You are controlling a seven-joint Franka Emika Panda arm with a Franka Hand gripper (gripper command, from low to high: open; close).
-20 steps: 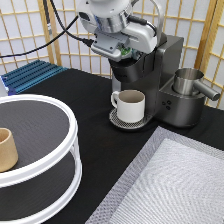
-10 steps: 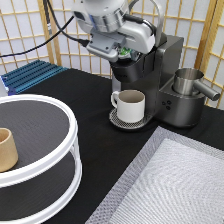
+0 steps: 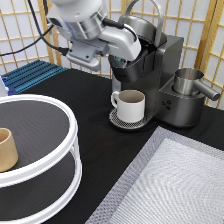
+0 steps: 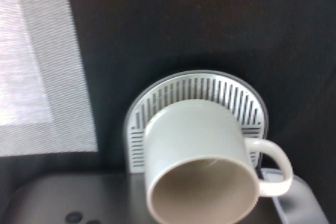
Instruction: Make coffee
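At upper centre, the gripper (image 3: pixel 119 61) is held against the coffee machine (image 3: pixel 167 75), above the mug (image 3: pixel 131 105). Its opening cannot be told, nor is the coffee pod made out. The pod is judged light, crushable, best gripped across its sides.

Coffee machine (image 3: pixel 160 75) stands on the desk (image 3: pixel 75 100) toward the exterior view's upper right. Mug (image 3: pixel 131 105) sits upright on the machine's drip tray (image 3: pixel 120 121), under the brew head, handle toward the exterior view's left. Metal jug (image 3: pixel 187 81) on the machine's right-hand part. End effector (image 3: pixel 122 62) up at the brew head, directly above the mug. Two-tier round rack (image 3: pixel 55 155) at the exterior view's lower left; handleless cup (image 3: pixel 6 149) on its top tier near the left edge. Mat (image 3: pixel 175 185) at lower right. Ribbed tray (image 3: pixel 30 75) at left, behind the rack. Lattice screen (image 3: pixel 20 35) behind all
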